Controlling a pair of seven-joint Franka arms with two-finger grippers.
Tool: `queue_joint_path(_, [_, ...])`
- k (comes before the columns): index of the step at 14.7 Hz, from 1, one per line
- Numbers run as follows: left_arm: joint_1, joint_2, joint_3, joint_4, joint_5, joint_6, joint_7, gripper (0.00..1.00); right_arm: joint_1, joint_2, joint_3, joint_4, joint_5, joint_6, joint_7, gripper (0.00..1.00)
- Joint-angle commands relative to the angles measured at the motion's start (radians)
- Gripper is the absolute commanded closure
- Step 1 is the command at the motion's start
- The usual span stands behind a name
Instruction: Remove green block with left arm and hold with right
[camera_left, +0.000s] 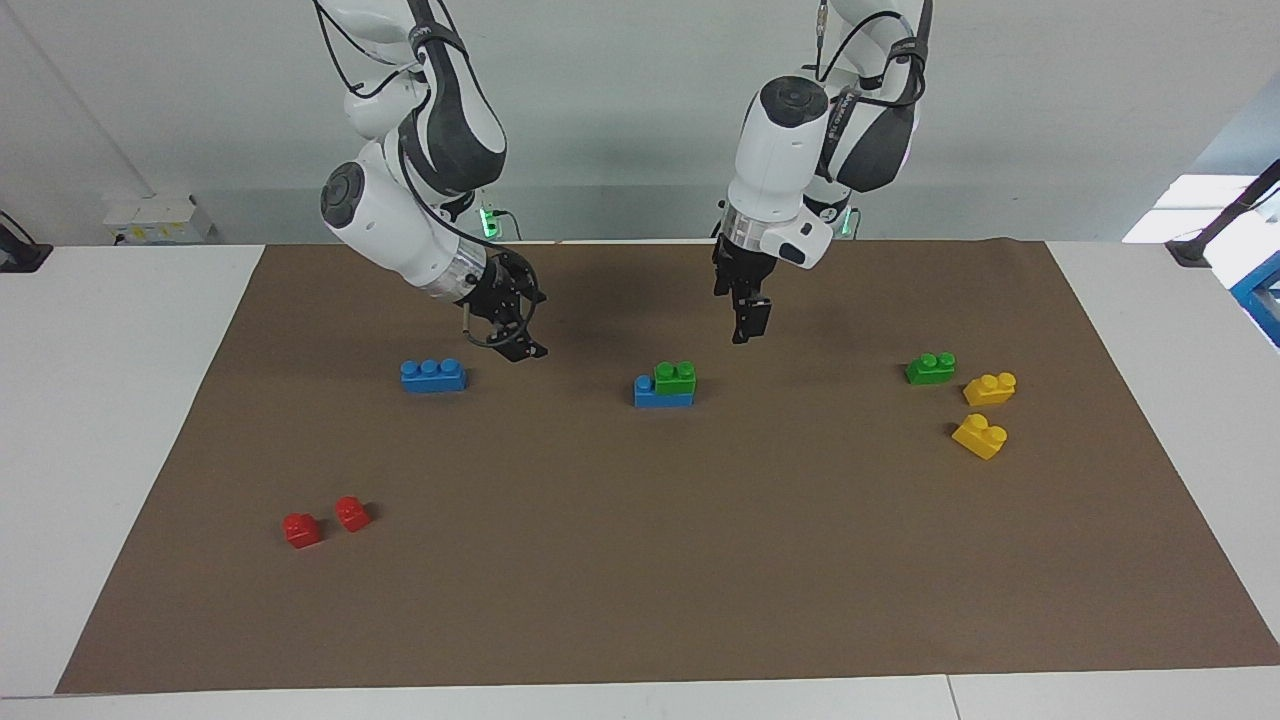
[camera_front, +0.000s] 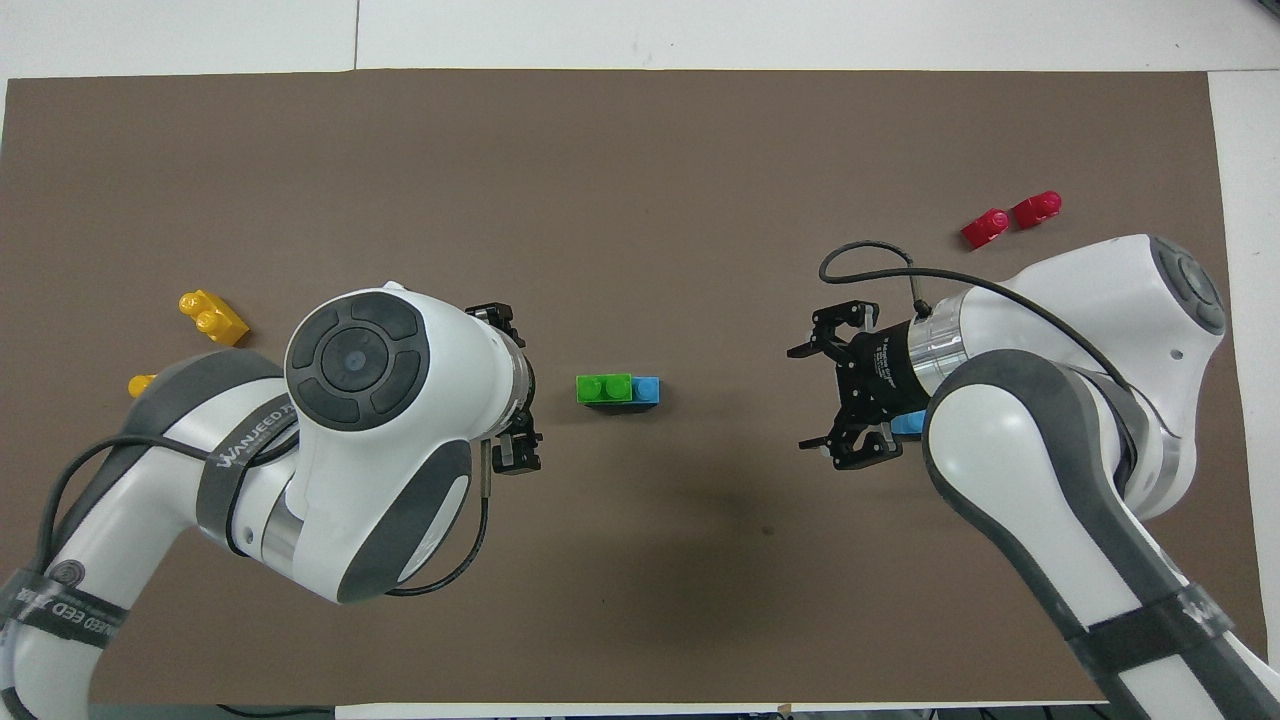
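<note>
White table (camera_left: 120, 400) with a seam near its front edge, brown mat (camera_left: 640, 560) covering most of the top, plain pale wall (camera_left: 620, 100), white socket box (camera_left: 160, 218) at the wall, bright daylight patch (camera_left: 1190, 205) at one end, blue fixture edge (camera_left: 1262, 295).

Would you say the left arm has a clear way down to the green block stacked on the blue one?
Probably yes. The left gripper hangs open in the air, close beside the green block, and nothing stands between them. The right gripper, also open, is off over the mat near the other blue block.
</note>
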Motion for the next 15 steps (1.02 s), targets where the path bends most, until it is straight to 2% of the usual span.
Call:
queue_joint_path(1, [-0.02,0.043,0.014,0.014,0.013,0.048,-0.058,0.0,-0.011,-0.016,0.007,-0.034,0.01,0.036,-0.024,0.0])
queue_joint_path(5, [-0.033,0.058,0.014,0.008,0.013,0.095,-0.089,0.0,0.0,0.034,0.007,-0.037,0.03,0.085,-0.011,0.0])
queue_joint_path(7, [-0.057,0.113,0.016,0.015,0.013,0.128,-0.129,0.0,0.009,0.065,0.007,-0.037,0.083,0.138,-0.011,0.0])
queue_joint_path(15, [-0.099,0.147,0.016,-0.012,0.015,0.175,-0.157,0.0,0.115,0.154,0.007,-0.037,0.208,0.284,-0.022,0.0])
